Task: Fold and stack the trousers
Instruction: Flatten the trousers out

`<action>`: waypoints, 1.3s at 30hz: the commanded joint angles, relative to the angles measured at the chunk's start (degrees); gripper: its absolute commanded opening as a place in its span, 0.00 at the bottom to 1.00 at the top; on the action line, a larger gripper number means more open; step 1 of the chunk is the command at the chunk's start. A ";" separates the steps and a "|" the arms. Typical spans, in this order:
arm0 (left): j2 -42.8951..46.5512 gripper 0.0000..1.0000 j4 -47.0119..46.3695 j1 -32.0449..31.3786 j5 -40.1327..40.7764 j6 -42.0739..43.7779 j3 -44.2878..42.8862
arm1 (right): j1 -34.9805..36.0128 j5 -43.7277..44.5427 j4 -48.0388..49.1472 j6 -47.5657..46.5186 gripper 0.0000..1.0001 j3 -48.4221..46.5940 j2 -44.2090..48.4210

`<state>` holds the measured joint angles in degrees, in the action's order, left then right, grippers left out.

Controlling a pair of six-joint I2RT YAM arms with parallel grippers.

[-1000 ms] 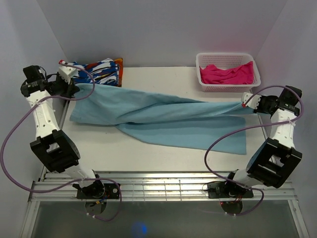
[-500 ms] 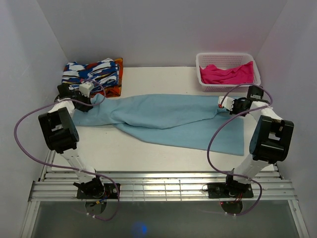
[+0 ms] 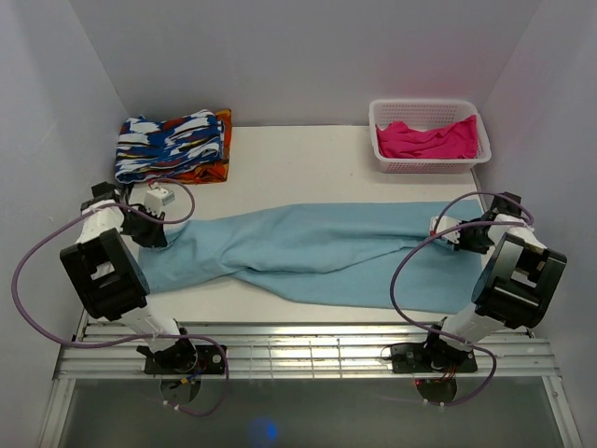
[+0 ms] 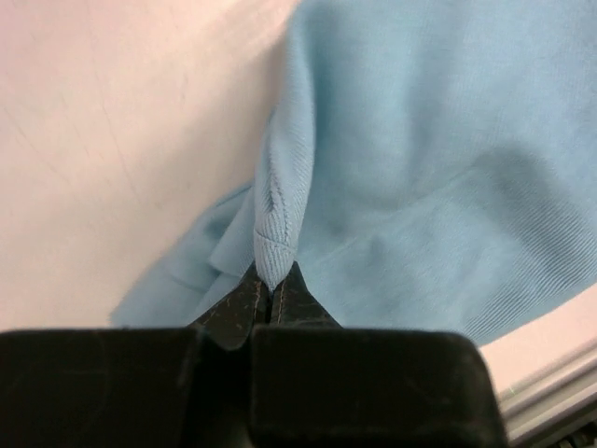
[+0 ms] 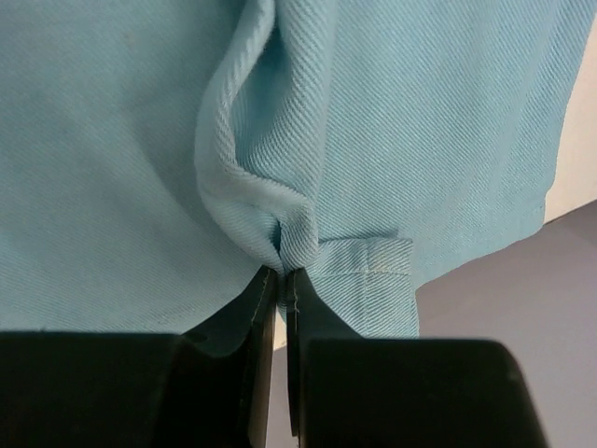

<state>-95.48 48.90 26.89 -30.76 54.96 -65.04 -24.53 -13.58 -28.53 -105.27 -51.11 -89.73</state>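
Note:
The light-blue trousers (image 3: 308,247) lie stretched across the table from left to right, low on its surface. My left gripper (image 3: 160,222) is shut on a pinched fold at their left end, seen close in the left wrist view (image 4: 272,280). My right gripper (image 3: 446,227) is shut on a bunched hem fold at their right end, seen close in the right wrist view (image 5: 283,271). The trousers (image 4: 420,149) fill most of the left wrist view and the trousers (image 5: 121,140) fill most of the right wrist view.
A folded blue-white-orange patterned cloth (image 3: 173,147) lies at the back left. A white basket (image 3: 382,145) with a bright pink garment (image 3: 429,140) stands at the back right. The metal rail (image 3: 298,350) runs along the near edge.
Both grippers have come down and toward the near edge, holding the trousers' ends. The cloth has gone from hanging raised to lying lower and nearer on the table.

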 commanded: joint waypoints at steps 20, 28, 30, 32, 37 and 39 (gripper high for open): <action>-25.96 0.22 -8.97 0.02 -3.80 -23.29 -42.54 | 3.33 0.79 10.22 5.58 0.24 -13.85 -10.44; -29.59 0.67 -18.50 -3.86 -0.35 -31.41 -46.75 | 4.50 10.50 10.27 20.97 0.69 -21.20 -15.30; -28.72 0.83 -18.06 -3.87 3.15 -31.14 -48.16 | 3.53 10.16 6.58 21.95 0.90 -23.76 -13.29; -27.13 0.87 -17.53 -2.91 6.23 -30.97 -47.30 | 2.92 10.24 -0.88 23.79 0.93 -27.80 -11.70; -17.38 0.98 -8.85 3.84 -1.12 -26.50 -38.27 | 3.35 0.50 -26.63 22.05 0.94 -34.76 -5.55; -15.88 0.98 0.25 4.92 -4.73 -16.59 -36.23 | 4.75 -0.48 -32.34 20.29 0.95 -30.64 -2.14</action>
<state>-118.85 37.87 27.66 -29.95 28.77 -104.29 -22.04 -9.08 -42.02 -84.18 -83.07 -97.78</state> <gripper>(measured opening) 0.979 0.949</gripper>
